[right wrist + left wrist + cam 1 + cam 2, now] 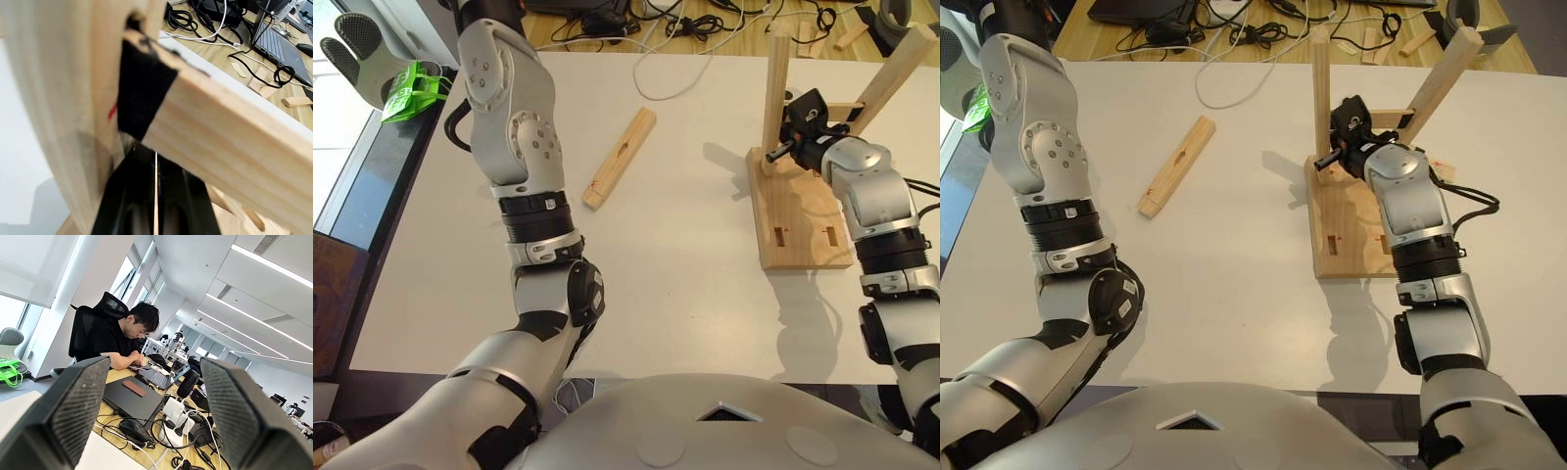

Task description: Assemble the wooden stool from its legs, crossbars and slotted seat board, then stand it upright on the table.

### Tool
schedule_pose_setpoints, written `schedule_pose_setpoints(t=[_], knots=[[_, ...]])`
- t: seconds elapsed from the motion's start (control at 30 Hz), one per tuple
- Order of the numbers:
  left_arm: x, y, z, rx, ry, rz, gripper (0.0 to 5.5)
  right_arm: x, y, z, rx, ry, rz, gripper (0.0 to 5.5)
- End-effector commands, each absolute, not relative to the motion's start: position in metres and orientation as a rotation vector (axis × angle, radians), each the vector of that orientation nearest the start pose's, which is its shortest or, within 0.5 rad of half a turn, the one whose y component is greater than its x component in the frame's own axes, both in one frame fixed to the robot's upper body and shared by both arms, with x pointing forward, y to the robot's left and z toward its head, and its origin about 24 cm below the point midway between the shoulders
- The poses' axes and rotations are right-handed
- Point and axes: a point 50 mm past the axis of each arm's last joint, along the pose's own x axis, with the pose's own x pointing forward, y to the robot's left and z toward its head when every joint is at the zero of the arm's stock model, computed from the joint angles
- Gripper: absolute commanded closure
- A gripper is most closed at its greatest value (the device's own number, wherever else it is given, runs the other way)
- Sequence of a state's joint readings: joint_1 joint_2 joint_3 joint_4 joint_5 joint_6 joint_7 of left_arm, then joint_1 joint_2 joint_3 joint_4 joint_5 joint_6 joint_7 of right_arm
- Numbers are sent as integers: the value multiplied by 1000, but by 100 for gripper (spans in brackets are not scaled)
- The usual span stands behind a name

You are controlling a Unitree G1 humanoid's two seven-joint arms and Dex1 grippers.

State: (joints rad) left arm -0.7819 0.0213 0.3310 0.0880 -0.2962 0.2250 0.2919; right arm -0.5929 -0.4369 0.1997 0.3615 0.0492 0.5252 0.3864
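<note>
The slotted seat board lies flat at the right of the white table. From its far end rise one upright leg and one leg leaning to the right. A short crossbar joins them. My right gripper is shut on the crossbar's end beside the upright leg. Close up, the crossbar meets a slot in that leg. A loose leg lies on the table's middle. My left gripper is raised high and open, with nothing between its fingers.
A white cable loops onto the table's far edge, with more cables on the desk behind. A green object sits off the table's left edge. Bare table lies between the loose leg and the board.
</note>
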Motion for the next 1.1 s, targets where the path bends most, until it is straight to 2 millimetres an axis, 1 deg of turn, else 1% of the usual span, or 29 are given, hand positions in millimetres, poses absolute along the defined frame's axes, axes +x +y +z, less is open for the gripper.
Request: schedule_pose_setpoints(t=[0.03,0.13,0.23,0.3,0.4,0.43,0.53,0.6,0.7,0.73,0.8,0.87,0.93,1.0,1.07,1.1], knots=[[355,170,230,-441,-383,221,211,370,-154,108,-388,315,396,548],[354,167,229,-442,-378,216,211,379,-135,115,-343,277,391,548],[355,165,229,-445,-376,207,211,386,-111,123,-271,244,385,548],[355,164,229,-445,-375,202,211,389,-100,134,-242,202,354,548],[355,164,228,-443,-372,199,211,387,-100,147,-249,169,313,548],[354,164,226,-444,-370,201,211,383,-104,151,-262,164,312,548],[352,164,224,-445,-365,208,211,362,-117,161,-299,136,342,548],[351,165,222,-444,-362,212,211,343,-131,168,-346,90,379,548],[349,169,220,-410,-364,216,211,310,-161,176,-403,43,442,548],[348,171,220,-401,-366,221,211,303,-172,176,-413,46,447,548],[346,175,218,-392,-366,233,211,292,-206,169,-453,100,405,517],[345,176,217,-390,-366,240,211,287,-236,162,-468,169,346,480],[345,175,217,-390,-367,238,211,286,-271,148,-495,271,245,447],[344,175,217,-391,-366,236,211,289,-300,135,-508,363,148,418],[344,174,217,-390,-364,234,211,293,-317,126,-495,416,82,389],[344,174,218,-389,-365,234,211,296,-326,119,-484,455,40,361]])
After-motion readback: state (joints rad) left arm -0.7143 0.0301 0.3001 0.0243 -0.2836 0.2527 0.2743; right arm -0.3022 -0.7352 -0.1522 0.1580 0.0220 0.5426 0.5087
